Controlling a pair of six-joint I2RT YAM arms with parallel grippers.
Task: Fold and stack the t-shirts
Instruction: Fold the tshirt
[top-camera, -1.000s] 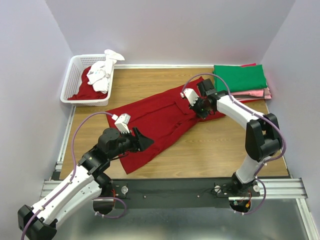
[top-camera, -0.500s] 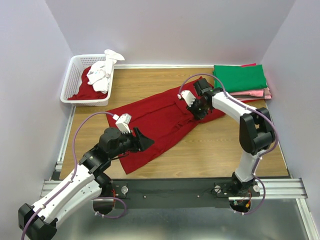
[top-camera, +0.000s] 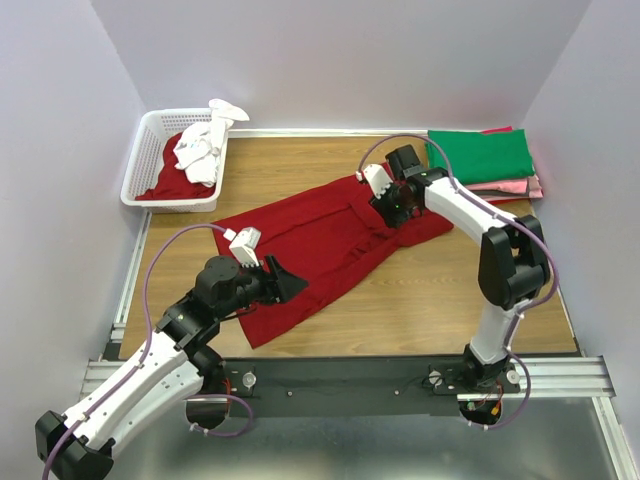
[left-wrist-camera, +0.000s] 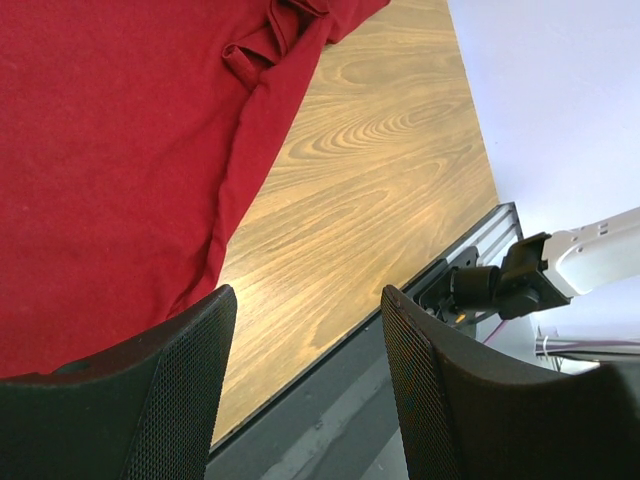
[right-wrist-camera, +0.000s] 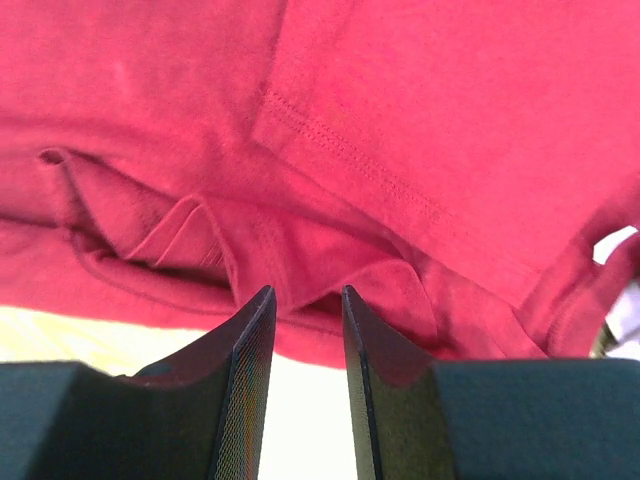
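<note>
The left gripper (top-camera: 287, 282) hangs well above the near left part of the dark red t-shirt (top-camera: 310, 235). Its jaws stand wide apart with nothing between them. Far behind it, in the left rear corner, a white lattice basket (top-camera: 140, 165) holds a white garment (top-camera: 200, 150) draped over its rim and a red one (top-camera: 165, 187) beneath. The dark red t-shirt lies spread aslant across the wooden table (top-camera: 430, 300), from near left to far right.

The left wrist view has the shirt (left-wrist-camera: 100, 170) to the left of its gripper (left-wrist-camera: 305, 300), bare wood between the fingers, and the metal rail (left-wrist-camera: 360, 400) at the table's near edge.

The right gripper (top-camera: 392, 208) is just above the shirt's far right end. Its jaws are slightly parted and clamp nothing. Its wrist view shows the rumpled folds and a stitched hem (right-wrist-camera: 350, 150) just beyond the gripper (right-wrist-camera: 305, 295).

At the right rear, close beside the shirt, a folded green t-shirt (top-camera: 480, 155) tops a stack, with a pink one (top-camera: 520, 187) under it.
</note>
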